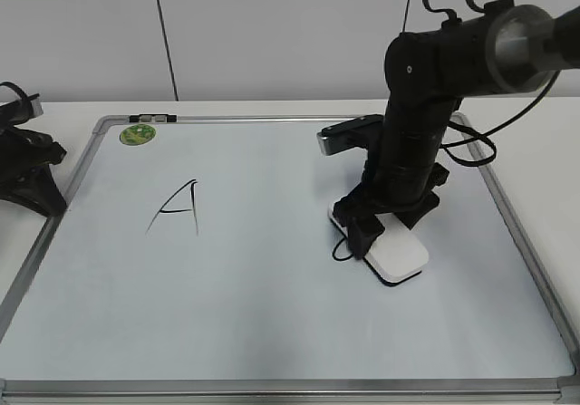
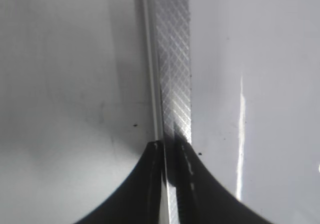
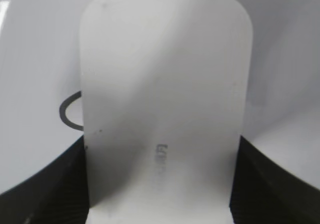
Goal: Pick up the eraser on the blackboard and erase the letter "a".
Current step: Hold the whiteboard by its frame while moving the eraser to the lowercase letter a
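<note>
The white eraser (image 1: pixel 403 253) lies flat on the blackboard (image 1: pixel 272 323), right of its middle. My right gripper (image 1: pixel 376 233) is shut on the eraser, one dark finger on each long side, as the right wrist view (image 3: pixel 160 184) shows, with the eraser (image 3: pixel 165 73) filling the frame. A black curved stroke of the letter "a" (image 1: pixel 339 247) sticks out at the eraser's left edge (image 3: pixel 70 115); the remainder is hidden under the eraser. My left gripper (image 1: pixel 50 201) is shut and empty (image 2: pixel 172 146) over the board's left frame (image 2: pixel 172 58).
A tall uppercase "A" (image 1: pixel 178 207) is drawn on the left half of the board. A green round sticker (image 1: pixel 138 134) sits near the far left corner, with a small dark clip (image 1: pixel 152 117) on the top frame. The board rests on a white table (image 1: pixel 535 124).
</note>
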You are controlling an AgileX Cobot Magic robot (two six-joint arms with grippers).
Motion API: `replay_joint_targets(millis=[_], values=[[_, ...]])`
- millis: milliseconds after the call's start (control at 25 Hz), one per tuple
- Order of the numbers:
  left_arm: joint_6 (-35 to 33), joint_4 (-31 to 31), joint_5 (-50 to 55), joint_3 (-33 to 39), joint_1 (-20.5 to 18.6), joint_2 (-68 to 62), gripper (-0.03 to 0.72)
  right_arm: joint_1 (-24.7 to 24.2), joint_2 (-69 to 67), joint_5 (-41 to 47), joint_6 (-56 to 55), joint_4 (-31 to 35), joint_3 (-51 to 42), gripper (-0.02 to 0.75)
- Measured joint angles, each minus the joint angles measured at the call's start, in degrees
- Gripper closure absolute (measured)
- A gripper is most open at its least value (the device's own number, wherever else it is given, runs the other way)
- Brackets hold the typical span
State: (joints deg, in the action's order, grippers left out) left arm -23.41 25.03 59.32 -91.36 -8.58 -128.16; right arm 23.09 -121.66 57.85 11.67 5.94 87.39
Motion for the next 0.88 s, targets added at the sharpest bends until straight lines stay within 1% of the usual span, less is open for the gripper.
replay_joint_targets(millis=[400,560,640,880], values=[[0.0,0.08,0.0,0.0,0.0,0.0,0.651,0.46,-0.04,0.22,0.5,3.4,0.0,0.214],[0.0,0.12,0.0,0.0,0.0,0.0,0.651,2.78,-0.04,0.22,0.5,3.4,0.0,0.214],[0.0,0.21,0.0,0.0,0.0,0.0,0.651,4.93,-0.04,0.22,0.5,3.28,0.0,0.214],[0.0,0.24,0.0,0.0,0.0,0.0,0.651,8.72,-0.13,-0.78,0.53,0.97,0.0,0.214]])
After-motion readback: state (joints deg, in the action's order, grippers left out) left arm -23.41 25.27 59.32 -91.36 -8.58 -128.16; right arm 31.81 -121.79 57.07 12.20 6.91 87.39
